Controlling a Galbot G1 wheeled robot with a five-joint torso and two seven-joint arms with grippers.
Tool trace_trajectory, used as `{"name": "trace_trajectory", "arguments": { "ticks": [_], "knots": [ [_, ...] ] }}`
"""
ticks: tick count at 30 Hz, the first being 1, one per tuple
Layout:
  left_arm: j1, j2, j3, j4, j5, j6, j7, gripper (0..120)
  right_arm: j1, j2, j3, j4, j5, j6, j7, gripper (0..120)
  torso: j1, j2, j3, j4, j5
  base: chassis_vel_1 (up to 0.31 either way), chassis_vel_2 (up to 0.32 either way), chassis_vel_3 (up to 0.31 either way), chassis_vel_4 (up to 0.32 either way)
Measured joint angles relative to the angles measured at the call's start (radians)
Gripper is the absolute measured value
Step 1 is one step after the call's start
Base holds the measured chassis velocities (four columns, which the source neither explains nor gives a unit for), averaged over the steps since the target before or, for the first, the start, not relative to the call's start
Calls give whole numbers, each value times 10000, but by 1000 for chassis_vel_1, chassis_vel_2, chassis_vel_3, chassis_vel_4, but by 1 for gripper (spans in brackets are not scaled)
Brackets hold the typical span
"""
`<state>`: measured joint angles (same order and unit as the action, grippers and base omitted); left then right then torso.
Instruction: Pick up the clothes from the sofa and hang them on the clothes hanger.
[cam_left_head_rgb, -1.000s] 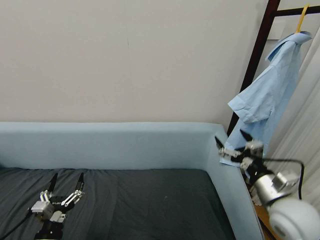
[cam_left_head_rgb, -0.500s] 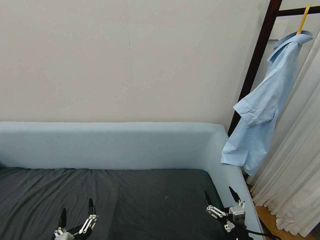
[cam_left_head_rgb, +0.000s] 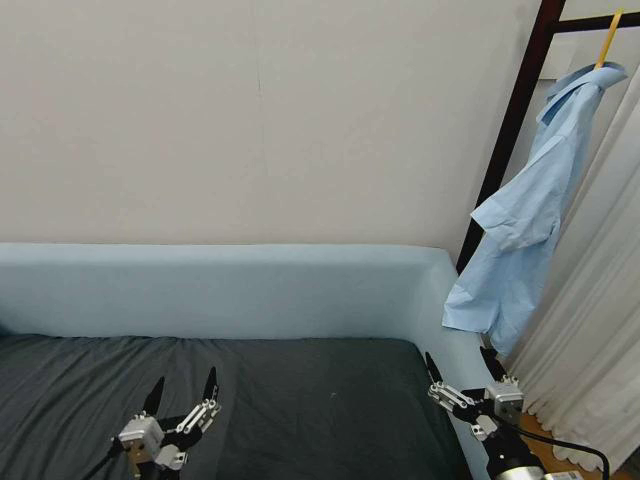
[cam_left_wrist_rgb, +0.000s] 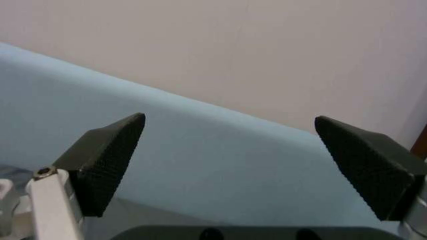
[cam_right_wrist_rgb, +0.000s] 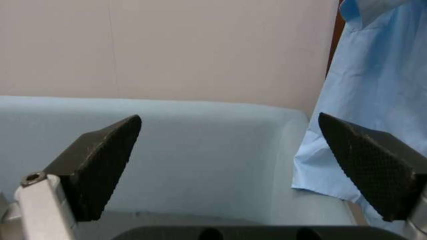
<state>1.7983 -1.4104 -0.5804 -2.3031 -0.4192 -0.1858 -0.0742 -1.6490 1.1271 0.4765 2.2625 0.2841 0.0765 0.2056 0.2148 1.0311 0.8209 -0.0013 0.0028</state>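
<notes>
The light blue shirt (cam_left_head_rgb: 530, 220) hangs from a yellow hanger (cam_left_head_rgb: 607, 38) on the dark rack (cam_left_head_rgb: 510, 130), its hem just beside the sofa (cam_left_head_rgb: 250, 290) arm and touching neither gripper. A white curtain (cam_left_head_rgb: 600, 340) falls behind it. The right gripper (cam_left_head_rgb: 457, 353) is low over the sofa's right end, fingers spread and empty. The left gripper (cam_left_head_rgb: 183, 385) is over the dark seat cushion (cam_left_head_rgb: 320, 400), fingers likewise apart, holding nothing.

A sofa (cam_left_head_rgb: 220, 290) stands with a wall (cam_left_head_rgb: 250, 120) directly behind it. Just past the sofa's right end rises a clothes rack (cam_left_head_rgb: 505, 140). A shirt (cam_left_head_rgb: 525, 220) hangs from a hanger (cam_left_head_rgb: 607, 35) on the rack, above and beside that end. A curtain (cam_left_head_rgb: 590, 370) falls farther right of the sofa. The left gripper (cam_left_head_rgb: 185, 378) hovers over the sofa's seat, left of its middle. The right gripper (cam_left_head_rgb: 458, 356) hovers at the sofa's right end.
</notes>
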Motion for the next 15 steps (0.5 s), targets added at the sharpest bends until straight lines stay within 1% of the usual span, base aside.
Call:
{"name": "trace_trajectory", "arguments": {
  "ticks": [15],
  "knots": [
    [-31,-12,-28,33,-8,-6,48,100,50,-5,-10,-65,-6,27,5,100,0,0,0,0,1,0,0,0,0]
  ]
}}
